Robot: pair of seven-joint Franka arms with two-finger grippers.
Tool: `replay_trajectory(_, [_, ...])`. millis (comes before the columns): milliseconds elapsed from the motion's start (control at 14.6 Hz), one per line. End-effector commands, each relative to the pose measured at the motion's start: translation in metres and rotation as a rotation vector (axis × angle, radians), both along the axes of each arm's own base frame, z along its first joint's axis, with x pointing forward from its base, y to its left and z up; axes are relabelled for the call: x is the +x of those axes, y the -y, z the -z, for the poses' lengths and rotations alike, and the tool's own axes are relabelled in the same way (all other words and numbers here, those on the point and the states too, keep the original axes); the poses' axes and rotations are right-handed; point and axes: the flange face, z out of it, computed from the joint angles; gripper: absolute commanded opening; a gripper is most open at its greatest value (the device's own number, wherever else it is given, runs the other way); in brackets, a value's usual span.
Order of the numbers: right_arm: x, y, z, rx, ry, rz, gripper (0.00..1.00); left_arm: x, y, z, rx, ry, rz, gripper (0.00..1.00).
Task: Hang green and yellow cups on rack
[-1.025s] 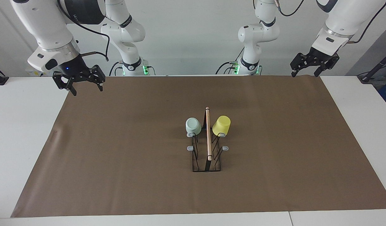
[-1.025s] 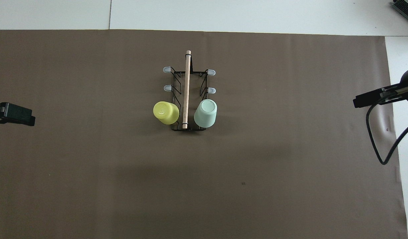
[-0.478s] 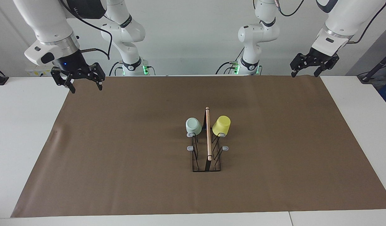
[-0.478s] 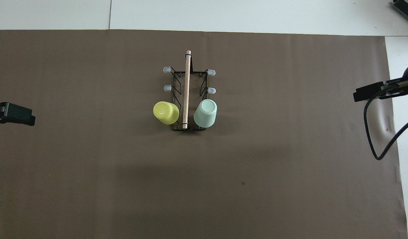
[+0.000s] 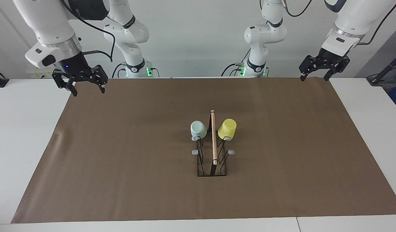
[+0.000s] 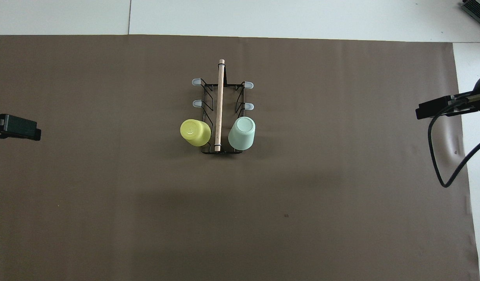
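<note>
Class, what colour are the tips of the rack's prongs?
Grey tips on the rack, clearest in the overhead view.

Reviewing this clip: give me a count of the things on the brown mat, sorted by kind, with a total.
Cups: 2, the green cup and the yellow cup, both hung on the rack
Rack: 1
Total: 3

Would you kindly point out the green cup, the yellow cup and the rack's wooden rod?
green cup [image 5: 198, 129], facing view, on its upturned base.
yellow cup [image 5: 227, 128], facing view, on its side wall.
wooden rod [image 6: 219, 105], overhead view, on the middle of the rod.
</note>
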Motion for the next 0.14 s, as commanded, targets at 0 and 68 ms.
replay_trajectory(0, [0.004,0.0016,-0.0016,-0.024,0.0,0.02,1.0,-0.0042,-0.0025,-0.0017,-0.013,-0.015,0.005,1.0])
replay_trajectory(68, [0.004,0.0016,-0.0016,-0.024,0.0,0.02,1.0,-0.0042,-0.0025,-0.0017,-0.013,-0.016,0.005,1.0])
